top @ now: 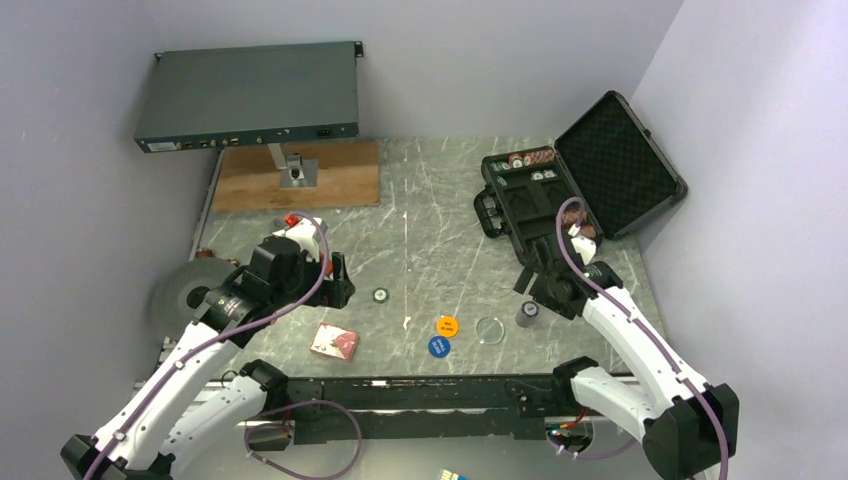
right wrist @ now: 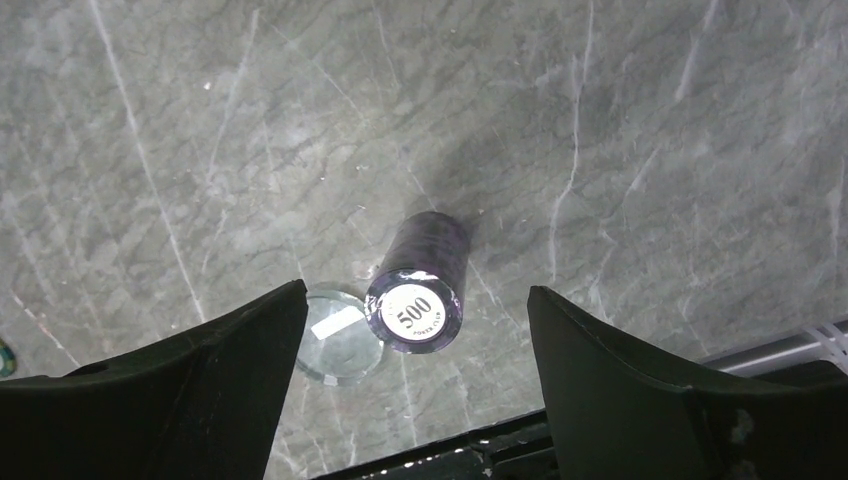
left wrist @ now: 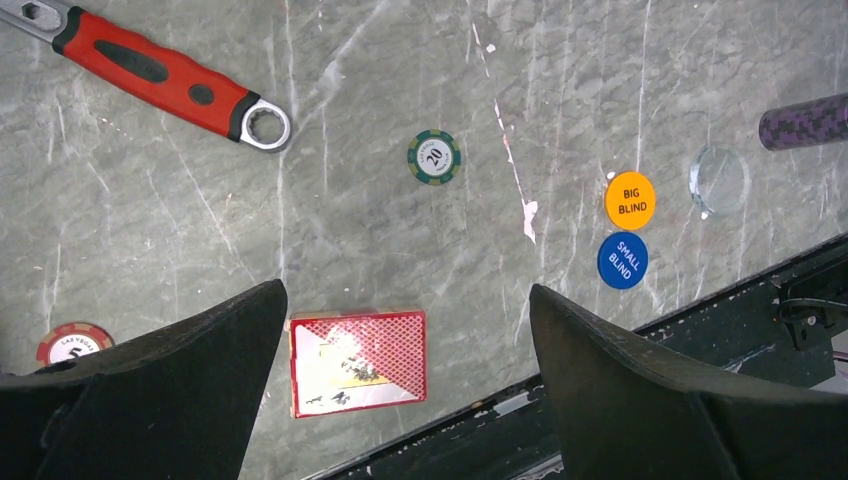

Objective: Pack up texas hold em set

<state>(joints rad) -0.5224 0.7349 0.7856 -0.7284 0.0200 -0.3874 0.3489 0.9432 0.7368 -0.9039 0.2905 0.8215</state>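
Lying open at the table's (top: pixel 440 200) 2 o'clock, the case (top: pixel 515 205) leans its lid (top: pixel 620 165) on the right wall. Chips fill its far slot, too small to count, and the right arm hides its near corner. At the case's 6 o'clock stands a purple stack (right wrist: pixel 412 312) marked 500, just beyond the wide-open, empty jaws of the right gripper (right wrist: pixel 417 290). A clear disc (right wrist: pixel 338 335) lies near it at 8 o'clock. Further toward 9 lie the orange disc (left wrist: pixel 630 200) and blue disc (left wrist: pixel 622 260), then a green chip (left wrist: pixel 434 157). The deck (left wrist: pixel 357 362) sits under the left gripper (left wrist: pixel 405 295), which is also spread and empty. Its finger half hides a red chip (left wrist: pixel 72 343). The frame cuts off the wrench (left wrist: pixel 160 75).
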